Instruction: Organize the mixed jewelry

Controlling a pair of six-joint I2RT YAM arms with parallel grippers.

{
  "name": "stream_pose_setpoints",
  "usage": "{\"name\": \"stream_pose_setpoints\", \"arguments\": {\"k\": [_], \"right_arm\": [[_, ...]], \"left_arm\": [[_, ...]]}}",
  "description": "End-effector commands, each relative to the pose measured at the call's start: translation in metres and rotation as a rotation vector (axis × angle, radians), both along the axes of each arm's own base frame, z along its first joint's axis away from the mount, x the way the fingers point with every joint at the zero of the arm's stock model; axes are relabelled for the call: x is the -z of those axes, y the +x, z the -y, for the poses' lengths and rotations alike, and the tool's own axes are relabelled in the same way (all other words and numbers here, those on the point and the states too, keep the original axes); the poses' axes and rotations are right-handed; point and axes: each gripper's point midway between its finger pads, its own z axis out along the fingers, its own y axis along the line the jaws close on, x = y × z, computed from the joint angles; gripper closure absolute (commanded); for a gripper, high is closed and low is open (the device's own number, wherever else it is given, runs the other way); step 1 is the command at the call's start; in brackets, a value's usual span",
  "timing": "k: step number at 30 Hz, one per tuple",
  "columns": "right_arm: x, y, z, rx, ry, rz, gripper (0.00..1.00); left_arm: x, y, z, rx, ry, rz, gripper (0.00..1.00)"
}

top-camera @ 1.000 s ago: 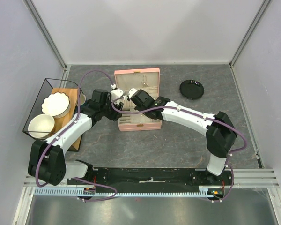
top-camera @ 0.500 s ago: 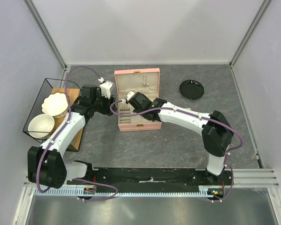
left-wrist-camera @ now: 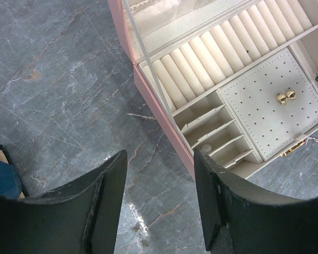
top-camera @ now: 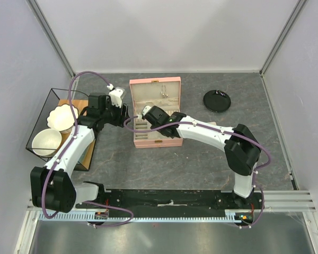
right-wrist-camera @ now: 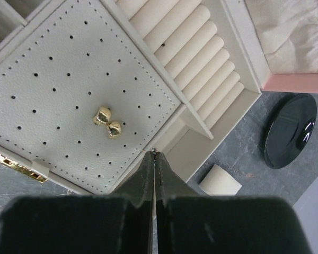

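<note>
The pink box (top-camera: 155, 112) lies open, showing cream ring rolls and a perforated pad (right-wrist-camera: 69, 100). Two small gold studs (right-wrist-camera: 107, 121) sit on that pad and are also seen in the left wrist view (left-wrist-camera: 285, 97). Fine pale pieces hang inside the raised lid (top-camera: 163, 94). My right gripper (right-wrist-camera: 154, 154) hovers over the pad's edge, shut, with a tiny silvery piece with a thin pin pinched at its tips. In the top view the right gripper (top-camera: 146, 112) is above the box's right half. My left gripper (left-wrist-camera: 160, 164) is open over bare table, left of the box.
A black round disc (top-camera: 217, 100) lies right of the box, and a small beige pad (right-wrist-camera: 220, 180) rests on the table beside the box. A wire-framed tray (top-camera: 42, 114) with two white bowls (top-camera: 46, 142) stands at the far left. Walls close in three sides.
My left arm has pulled back leftward off the box and its jaws have widened. My right gripper has stayed over the box, still shut.
</note>
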Motion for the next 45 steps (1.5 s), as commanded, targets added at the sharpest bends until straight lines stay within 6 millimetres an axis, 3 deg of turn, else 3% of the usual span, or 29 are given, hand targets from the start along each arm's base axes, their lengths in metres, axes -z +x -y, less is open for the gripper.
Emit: {"name": "stream_pose_setpoints", "arguments": {"k": [1,45], "right_arm": [[-0.01,0.005,-0.008,-0.003,-0.002,0.026,1.0],[0.001,0.01,-0.007,0.003,-0.069,0.033,1.0]], "left_arm": [[-0.028,0.004,0.003,-0.006,-0.051,0.046,0.39],[-0.029,0.009,0.0,-0.004,-0.058,0.047,0.4]]}}
